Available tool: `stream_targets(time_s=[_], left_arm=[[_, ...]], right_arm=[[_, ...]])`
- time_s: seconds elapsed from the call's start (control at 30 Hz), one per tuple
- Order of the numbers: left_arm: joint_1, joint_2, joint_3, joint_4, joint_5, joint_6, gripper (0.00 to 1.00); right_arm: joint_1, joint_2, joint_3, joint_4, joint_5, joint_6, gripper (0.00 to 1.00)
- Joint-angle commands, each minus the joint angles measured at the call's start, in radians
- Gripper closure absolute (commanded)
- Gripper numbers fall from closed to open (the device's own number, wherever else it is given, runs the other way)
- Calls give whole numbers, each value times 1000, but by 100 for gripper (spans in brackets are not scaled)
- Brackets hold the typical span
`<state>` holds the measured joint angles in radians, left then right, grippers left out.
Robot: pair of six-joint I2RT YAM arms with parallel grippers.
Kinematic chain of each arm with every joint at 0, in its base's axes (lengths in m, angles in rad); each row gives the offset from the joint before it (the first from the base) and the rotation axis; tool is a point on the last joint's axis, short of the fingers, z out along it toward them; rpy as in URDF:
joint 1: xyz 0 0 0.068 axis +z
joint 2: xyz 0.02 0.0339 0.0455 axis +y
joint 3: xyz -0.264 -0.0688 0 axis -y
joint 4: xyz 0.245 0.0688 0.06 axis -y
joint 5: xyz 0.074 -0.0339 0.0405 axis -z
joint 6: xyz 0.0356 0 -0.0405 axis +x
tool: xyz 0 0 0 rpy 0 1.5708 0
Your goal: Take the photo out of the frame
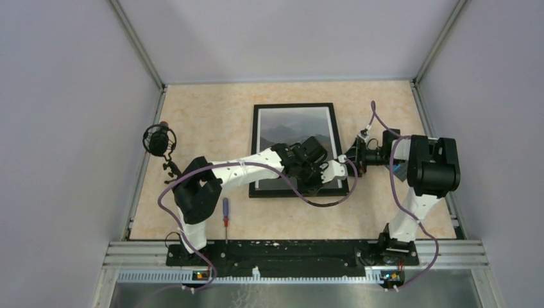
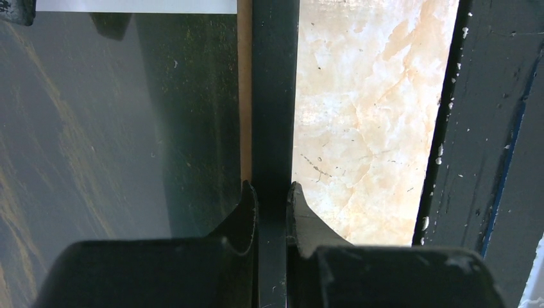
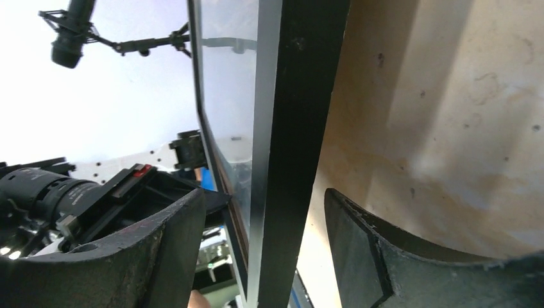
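**Worktop and margins.** A beige marbled worktop (image 1: 212,122) is closed in by pale walls on the left, right and far sides. A black base rail (image 1: 289,251) runs along its near edge. Bare worktop shows beyond all four sides of the frame, with the widest stretches to the left and right.

**Frame and contents.** The frame (image 1: 292,106) is held face-up near the centre, its near side raised off the worktop, in portrait format with its long sides running away from the arms. The photo (image 1: 289,131) sits inside it behind the glassy front. In the left wrist view its white margin and a thin brown line show beside the black border (image 2: 274,96).

**Arms.** The left arm (image 1: 247,170) reaches rightward across the lower half of the frame. The right arm (image 1: 430,167) is folded, its wrist pointing left at the frame's right side.

**Fingers.** The left fingers (image 1: 319,179) are closed tight on the frame's near border, one on each side of it. The right fingers (image 1: 351,163) stand apart astride the right border, with a gap on either side, holding nothing.

**Small items.** A microphone (image 1: 158,139) stands at the left edge. A screwdriver (image 1: 225,212) lies near the rail, well apart from the frame.
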<state>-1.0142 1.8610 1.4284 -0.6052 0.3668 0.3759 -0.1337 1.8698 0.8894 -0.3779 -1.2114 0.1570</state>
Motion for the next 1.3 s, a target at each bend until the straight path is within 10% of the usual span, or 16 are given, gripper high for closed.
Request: stream_targets(time_s=[0.0, 0.93, 1.27], left_arm=[[2, -72, 3, 44, 103, -10, 100], [2, -28, 9, 48, 91, -5, 100], [98, -169, 54, -37, 49, 30, 19]], right_arm=[[0, 22, -29, 105, -135, 83, 34], [86, 50, -70, 210, -164, 171, 70], [84, -148, -40, 165, -115, 150, 92]])
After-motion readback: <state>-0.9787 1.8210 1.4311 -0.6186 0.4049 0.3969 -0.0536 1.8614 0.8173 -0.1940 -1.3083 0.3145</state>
